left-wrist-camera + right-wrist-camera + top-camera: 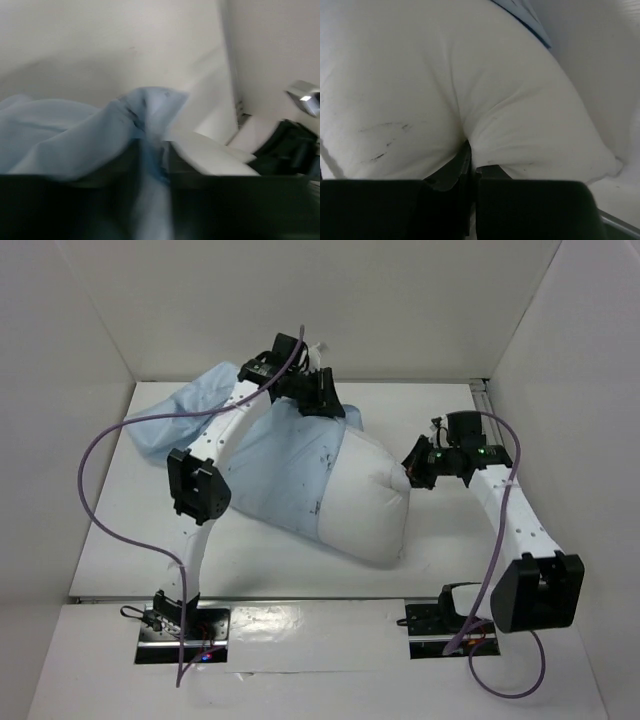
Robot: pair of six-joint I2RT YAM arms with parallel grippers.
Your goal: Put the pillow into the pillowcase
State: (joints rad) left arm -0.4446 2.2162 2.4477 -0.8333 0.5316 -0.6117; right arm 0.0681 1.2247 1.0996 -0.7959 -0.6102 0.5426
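Observation:
The plump white pillow [365,505] lies mid-table, its far-left part inside the pale blue pillowcase [285,465], whose loose end bunches at the far left. My left gripper [322,398] is partly open around the pillowcase's edge at the far side; in the left wrist view the blue cloth [100,132] runs down between the dark fingers. My right gripper [412,472] is shut on the pillow's right end; in the right wrist view the white fabric [485,85] puckers into the closed jaws.
White walls enclose the table on the left, back and right. A metal rail [484,400] runs along the right wall. The arm bases [185,625] sit at the near edge, with purple cables looping beside each arm.

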